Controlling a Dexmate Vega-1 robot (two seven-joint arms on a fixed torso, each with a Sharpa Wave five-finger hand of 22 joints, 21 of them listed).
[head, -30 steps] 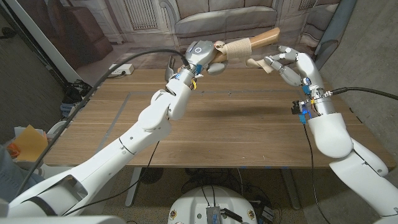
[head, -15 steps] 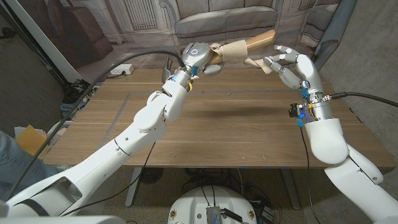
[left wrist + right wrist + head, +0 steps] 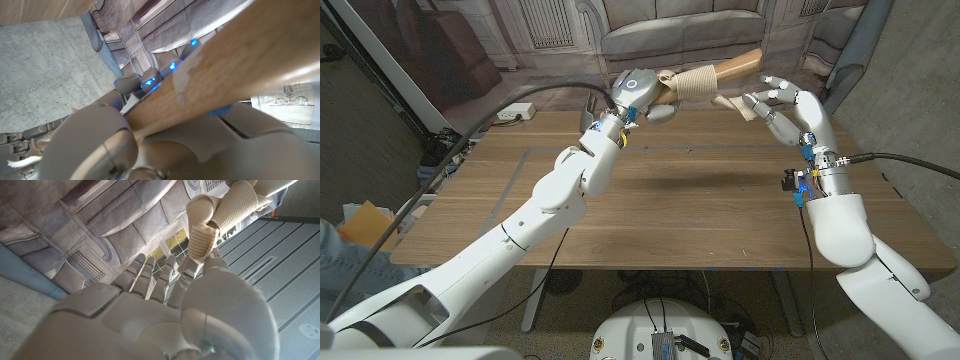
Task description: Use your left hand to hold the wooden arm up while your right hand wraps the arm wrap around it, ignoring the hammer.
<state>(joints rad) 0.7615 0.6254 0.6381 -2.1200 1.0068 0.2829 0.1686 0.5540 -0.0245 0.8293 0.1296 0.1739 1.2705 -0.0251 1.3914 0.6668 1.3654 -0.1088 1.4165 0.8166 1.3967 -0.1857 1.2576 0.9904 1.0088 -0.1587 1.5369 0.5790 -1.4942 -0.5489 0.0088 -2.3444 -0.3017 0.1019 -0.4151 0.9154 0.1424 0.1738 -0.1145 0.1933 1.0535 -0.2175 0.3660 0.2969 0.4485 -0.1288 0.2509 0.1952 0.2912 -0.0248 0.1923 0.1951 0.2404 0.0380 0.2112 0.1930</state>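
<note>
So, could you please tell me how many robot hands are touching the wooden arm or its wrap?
2: the left hand grips the wooden arm at its lower end; the right hand holds the arm wrap's loose end beside it.

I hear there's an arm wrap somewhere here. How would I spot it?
Look above the far edge of the wooden table, where the left hand holds a wooden arm up in the air. The arm wrap is the ribbed beige band coiled round it, its loose end pinched by the right hand.

head overhead, 2 wrist close-ups
</note>
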